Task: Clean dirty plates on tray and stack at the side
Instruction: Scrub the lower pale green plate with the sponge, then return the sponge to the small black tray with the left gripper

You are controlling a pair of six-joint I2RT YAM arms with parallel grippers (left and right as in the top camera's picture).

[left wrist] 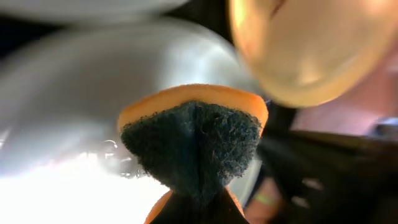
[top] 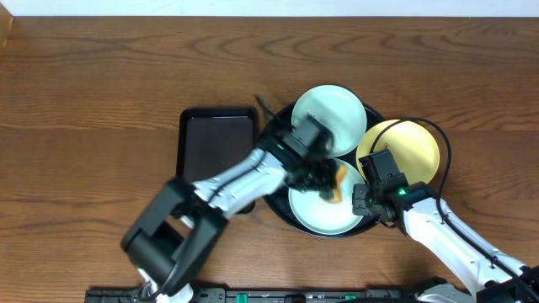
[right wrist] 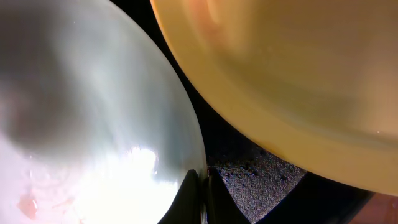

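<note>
Three plates lie on the round black tray (top: 281,207): a mint-blue plate at the back (top: 337,114), a pale yellow plate (top: 413,147) at the right, and a mint-blue plate at the front (top: 316,215). My left gripper (top: 324,178) is shut on an orange sponge with a dark green pad (left wrist: 193,140), held over the front plate (left wrist: 68,118). My right gripper (right wrist: 202,199) is shut on the right rim of the front plate (right wrist: 81,124). A reddish smear (right wrist: 28,204) shows on that plate. The yellow plate (right wrist: 292,68) lies just beyond.
A smaller rectangular black tray (top: 217,139) lies left of the round tray on the wooden table (top: 93,101). The left arm crosses over the round tray's left edge.
</note>
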